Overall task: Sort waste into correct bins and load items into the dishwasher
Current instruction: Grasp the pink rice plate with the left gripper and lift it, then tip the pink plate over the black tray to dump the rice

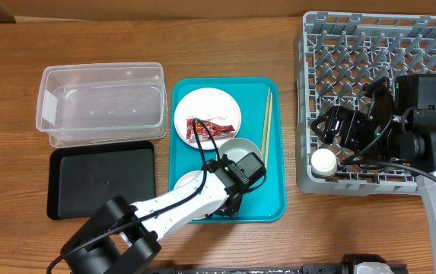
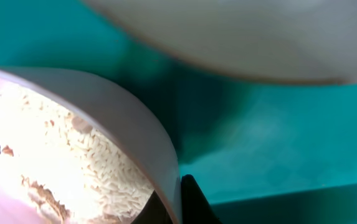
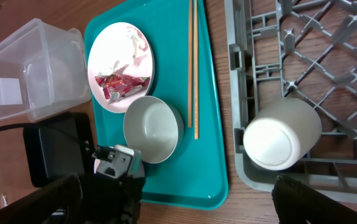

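Teal tray (image 1: 275,181) on wooden table (image 1: 225,38).

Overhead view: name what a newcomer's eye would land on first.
The teal tray at centre stands out, with a red wrapper on the white plate at its far end and the left arm reaching over its near end. To the right, the grey dish rack holds a white cup upside down in its near-left corner, under the open right end effector.

small plate (image 1: 186,183): mostly under left arm (image 1: 179,209) | bowl (image 2: 247,37): blurred, cropped by top edge
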You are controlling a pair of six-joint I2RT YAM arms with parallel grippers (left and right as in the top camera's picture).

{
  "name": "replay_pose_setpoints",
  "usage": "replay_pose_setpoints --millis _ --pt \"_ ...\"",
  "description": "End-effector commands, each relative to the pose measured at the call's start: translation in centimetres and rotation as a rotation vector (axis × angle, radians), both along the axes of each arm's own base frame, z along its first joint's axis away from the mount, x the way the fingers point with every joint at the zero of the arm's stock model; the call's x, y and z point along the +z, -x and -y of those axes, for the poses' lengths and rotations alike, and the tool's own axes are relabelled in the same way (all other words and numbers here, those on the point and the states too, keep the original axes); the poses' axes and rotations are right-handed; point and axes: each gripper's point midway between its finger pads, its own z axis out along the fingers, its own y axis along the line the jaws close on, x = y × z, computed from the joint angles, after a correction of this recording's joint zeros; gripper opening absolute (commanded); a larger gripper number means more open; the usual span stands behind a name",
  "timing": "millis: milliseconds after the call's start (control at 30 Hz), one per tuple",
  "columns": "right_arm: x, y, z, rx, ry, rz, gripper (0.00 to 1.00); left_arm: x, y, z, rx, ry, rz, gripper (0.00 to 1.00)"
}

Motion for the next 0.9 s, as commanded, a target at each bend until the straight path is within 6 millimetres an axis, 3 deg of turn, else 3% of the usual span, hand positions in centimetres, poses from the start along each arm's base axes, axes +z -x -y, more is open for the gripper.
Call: replay_pose_setpoints --millis 0,200,400,700,867 --pt "0.7 -0.3 -0.1 0.008 -0.005 0.022 1.0 1.4 -0.3 0.0 0.081 0.012 0.017 0.04" --pt "0.6 -0.2 -0.1 0.008 -0.005 0.017 1.0 6.6 -2.1 -1.9 0.234 0.09 0.081 0.04" --pt "0.6 -0.1 -0.1 0.008 -0.005 0.014 1.0 11.2 -4.7 -5.6 0.418 0.31 0.092 0.04" --pt "0.6 -0.1 -0.1 0.008 -0.005 0.011 1.0 14.6 -8.7 -11.3 0.552 0.884 -0.025 0.04" --pt "0.6 -0.1 -0.1 0.007 -0.005 0.01 1.0 14.1 -9.7 -14.8 0.591 1.092 -0.043 0.04"
